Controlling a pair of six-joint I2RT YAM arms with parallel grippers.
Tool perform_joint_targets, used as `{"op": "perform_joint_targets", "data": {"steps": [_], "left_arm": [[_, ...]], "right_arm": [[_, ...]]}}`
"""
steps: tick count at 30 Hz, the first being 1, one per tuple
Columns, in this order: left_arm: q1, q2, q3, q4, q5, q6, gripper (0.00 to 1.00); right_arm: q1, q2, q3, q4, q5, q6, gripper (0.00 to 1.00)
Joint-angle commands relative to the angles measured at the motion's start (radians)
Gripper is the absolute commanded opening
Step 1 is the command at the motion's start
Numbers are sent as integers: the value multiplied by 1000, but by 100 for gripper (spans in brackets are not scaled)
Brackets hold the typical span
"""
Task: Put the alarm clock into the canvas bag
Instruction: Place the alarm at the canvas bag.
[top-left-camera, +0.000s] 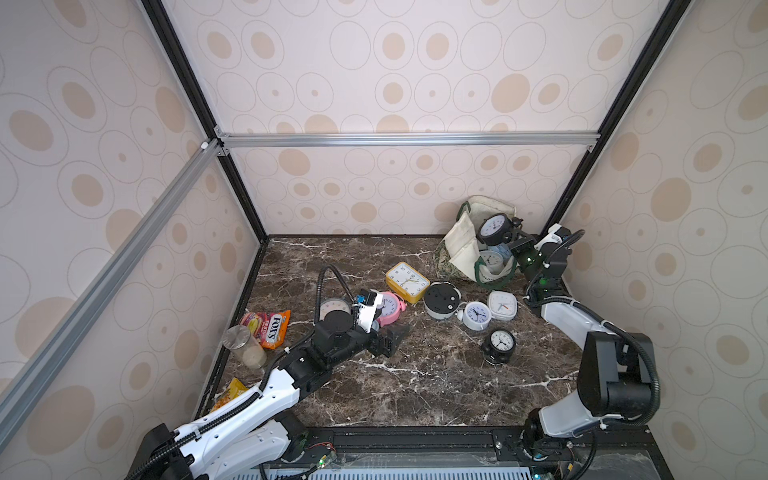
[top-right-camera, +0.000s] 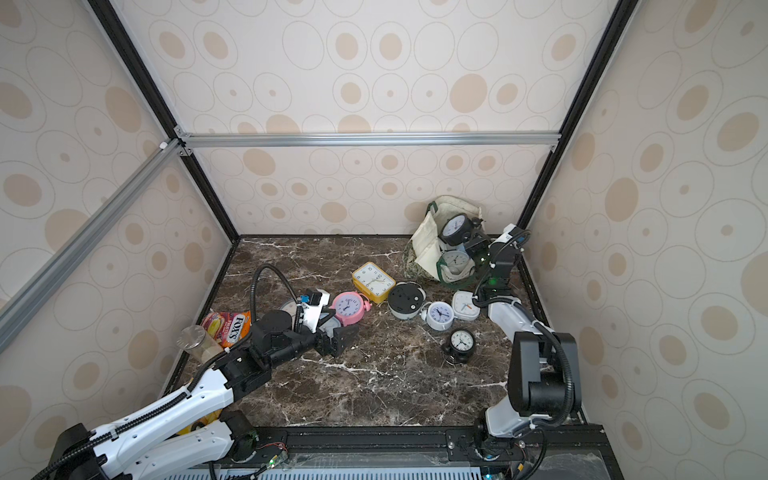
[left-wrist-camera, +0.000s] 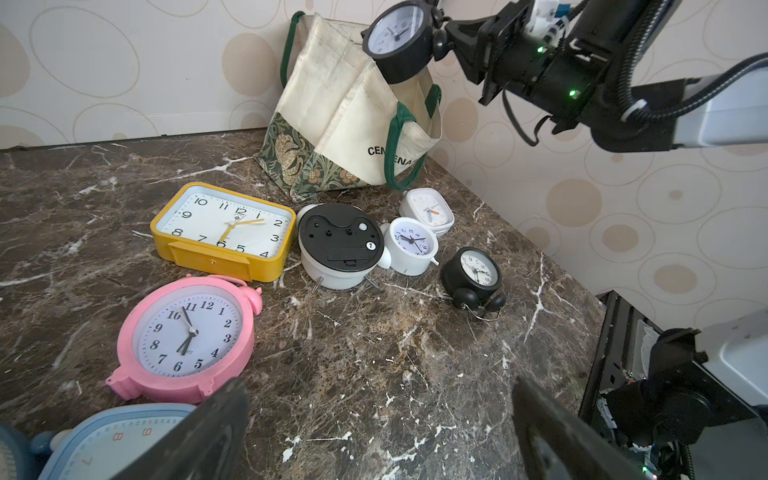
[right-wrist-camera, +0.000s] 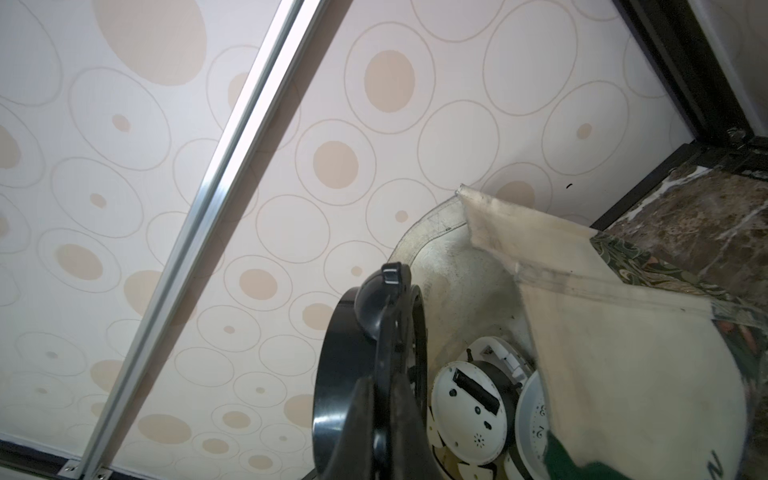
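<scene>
R end effector (top-left-camera: 513, 233) pinches black alarm clock (top-left-camera: 493, 229) over canvas bag (top-left-camera: 459, 246); L end effector (top-left-camera: 393, 338) spread wide.

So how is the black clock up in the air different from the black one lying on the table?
The raised black clock is bigger; the black clock on the table is smaller. The raised one hangs over the bag, clamped in the right gripper; the other lies face up on the table, untouched. Both have black cases and white faces.
</scene>
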Motion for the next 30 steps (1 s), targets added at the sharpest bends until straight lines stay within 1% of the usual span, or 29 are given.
{"op": "perform_joint_targets", "data": {"steps": [1,4,5,6,7,8,9,10,11,13,15,17,19,22,25,27,30], "left_arm": [[5,6,12,28,10,-42,98],[6,29,49,-58,-31,-53,98],[7,38,65,-97,-50,-50,99],[7,50,85,-141,-71,-47,98],[7,61,103,-181,-90,-43,98],[7,77,127,-230,-114,-39,98],[8,91,151,-279,-141,-34,98],[9,102,170,-313,-163,-35,98],[9,112,185,-347,-192,-37,98],[12,126,212,-410,-260,-61,98],[14,138,234,-467,-309,-73,98],[15,155,254,-543,-374,-73,98],[24,189,282,-632,-430,-91,98],[41,245,305,-731,-498,-191,98],[52,273,283,-735,-496,-266,98],[51,292,273,-698,-484,-242,98],[57,357,296,-661,-509,-175,98]], "right_arm": [[18,87,34,102,72,-27,0],[20,139,56,127,71,-17,1],[20,145,67,122,70,-24,8],[20,149,82,102,63,-36,18],[20,149,92,81,55,-45,31],[20,146,97,68,41,-54,50],[20,137,98,56,30,-61,66],[20,122,95,33,23,-68,75],[20,100,95,3,8,-88,79],[20,52,83,-52,-23,-121,83],[21,-2,46,-62,-57,-149,85],[32,-75,4,-104,-70,-196,92],[36,-142,-29,-164,-97,-229,92],[64,-256,-109,-205,-91,-280,94],[105,-362,-165,-273,-74,-344,94],[131,-421,-197,-318,-72,-373,94],[141,-496,-258,-351,-129,-350,94]]}}
